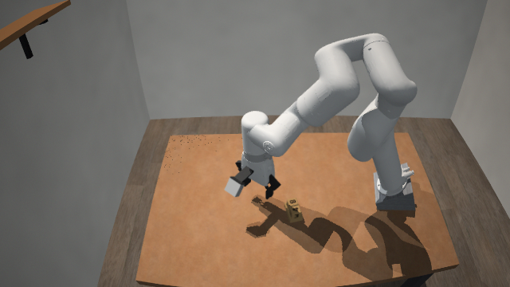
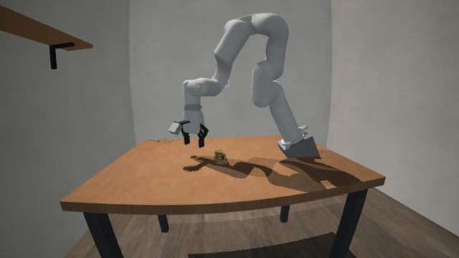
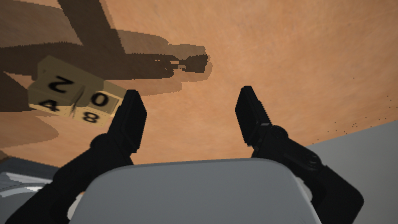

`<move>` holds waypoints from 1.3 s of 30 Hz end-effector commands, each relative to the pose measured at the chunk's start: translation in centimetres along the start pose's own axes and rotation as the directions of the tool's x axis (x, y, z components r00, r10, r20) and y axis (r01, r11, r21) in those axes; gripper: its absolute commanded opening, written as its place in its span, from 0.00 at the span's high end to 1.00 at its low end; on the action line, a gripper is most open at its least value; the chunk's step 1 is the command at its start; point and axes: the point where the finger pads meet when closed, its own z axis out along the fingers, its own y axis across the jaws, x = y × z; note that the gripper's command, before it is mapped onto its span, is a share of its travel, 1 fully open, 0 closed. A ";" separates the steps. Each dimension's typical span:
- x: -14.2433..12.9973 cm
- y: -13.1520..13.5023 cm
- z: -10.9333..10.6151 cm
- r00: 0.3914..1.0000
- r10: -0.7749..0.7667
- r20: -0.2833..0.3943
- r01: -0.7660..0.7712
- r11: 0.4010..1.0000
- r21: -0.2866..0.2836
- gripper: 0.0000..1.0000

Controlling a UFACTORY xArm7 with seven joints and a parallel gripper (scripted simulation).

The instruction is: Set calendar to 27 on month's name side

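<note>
The small tan calendar (image 1: 288, 212) (image 2: 221, 160) stands on the table, with its two cubes side by side. In the wrist view one cube (image 3: 61, 84) shows a 2 on its upper face and a 4 on the face below it. The other cube (image 3: 100, 99) shows a 0 on its upper face and an 8 below it. The month's name cannot be read, and the tray is hard to tell from the cubes. My gripper (image 1: 258, 190) (image 2: 193, 145) (image 3: 191, 99) is open and empty, above the table and to the left of the calendar in the top and exterior views.
The table (image 1: 207, 247) (image 2: 143, 186) carries the arm's base (image 1: 395, 199) (image 2: 299, 147) at its right side. The arm's shadow falls across the calendar. A wall shelf (image 1: 36, 20) (image 2: 39, 29) hangs at the upper left, away from the arm.
</note>
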 end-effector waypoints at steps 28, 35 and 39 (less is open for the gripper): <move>-5.5 -1.9 -0.1 0.863 0.506 0.001 -0.506 0.863 -0.005 0.00; -8.0 -2.8 -0.1 0.798 0.603 0.001 -0.603 0.798 -0.005 0.00; -8.1 -2.9 -0.1 0.792 0.610 0.001 -0.610 0.792 -0.005 0.00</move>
